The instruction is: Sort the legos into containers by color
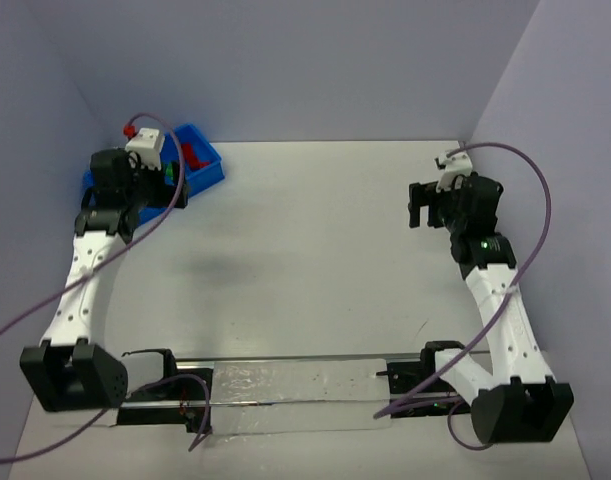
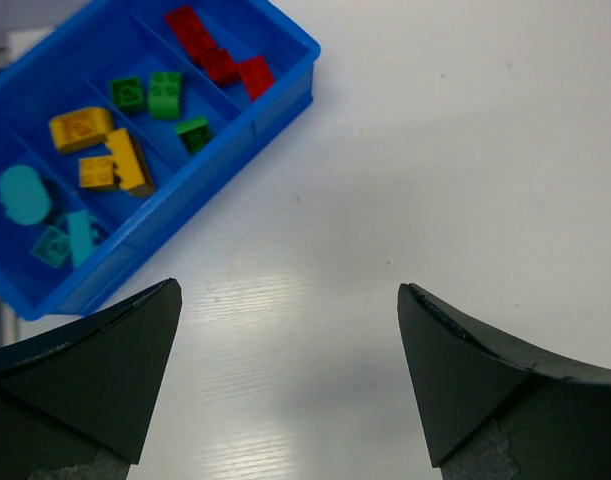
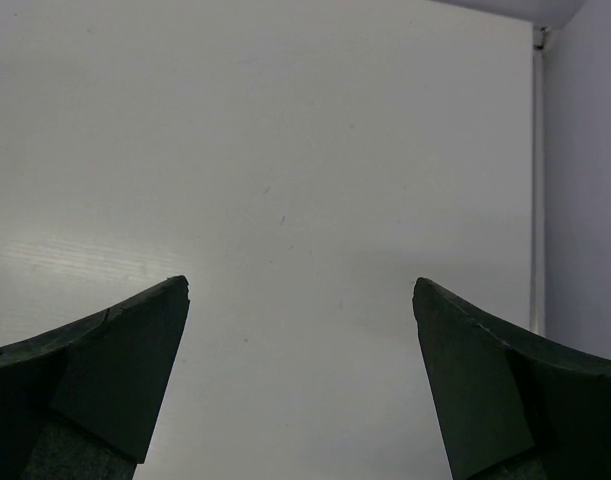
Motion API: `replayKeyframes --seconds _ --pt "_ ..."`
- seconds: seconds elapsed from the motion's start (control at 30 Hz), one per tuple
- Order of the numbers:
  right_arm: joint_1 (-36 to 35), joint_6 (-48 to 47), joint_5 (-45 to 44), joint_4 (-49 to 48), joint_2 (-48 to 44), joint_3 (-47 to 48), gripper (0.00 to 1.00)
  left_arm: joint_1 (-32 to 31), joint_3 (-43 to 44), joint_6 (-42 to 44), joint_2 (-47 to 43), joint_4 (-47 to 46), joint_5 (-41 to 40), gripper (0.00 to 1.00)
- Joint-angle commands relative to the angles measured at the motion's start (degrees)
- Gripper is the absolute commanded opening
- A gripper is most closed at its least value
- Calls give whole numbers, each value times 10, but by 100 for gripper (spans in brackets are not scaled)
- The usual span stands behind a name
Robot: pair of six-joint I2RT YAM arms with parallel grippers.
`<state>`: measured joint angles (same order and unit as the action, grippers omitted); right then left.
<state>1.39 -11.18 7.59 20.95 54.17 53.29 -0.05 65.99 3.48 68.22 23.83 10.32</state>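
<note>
Legos [image 2: 105, 150], tiny plastic bricks, lie in a bin, not in a gripper. The left gripper [image 2: 290, 290] hangs wide open and empty over the white table [image 2: 435, 150]. Near it sits the bright blue plastic bin [image 2: 235, 135]. Red bricks [image 2: 215, 55], green bricks [image 2: 160, 100], yellow bricks and teal bricks [image 2: 55, 225] each have their own part. The right gripper [image 3: 300, 285], well apart, is wide open and empty too.

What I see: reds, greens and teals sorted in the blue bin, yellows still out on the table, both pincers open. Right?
Wrong on the yellows: the left wrist view shows them in the blue bin too, in their own compartment. Reds, greens and teals are sorted; left pincer and right pincer are open.
</note>
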Motion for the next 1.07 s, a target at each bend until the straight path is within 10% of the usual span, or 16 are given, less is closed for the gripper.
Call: replayKeyframes --seconds 0.0,0.57,1.03 --pt "1 -55 -40 -75 -104 -74 100 -12 -112 56 -124 -81 -68 99" --pt "0 -179 -96 -180 -500 -339 100 -13 -403 169 -476 -183 -186 99" --pt "0 -193 -79 -160 -536 -346 100 -13 -438 159 -549 -173 -203 99"
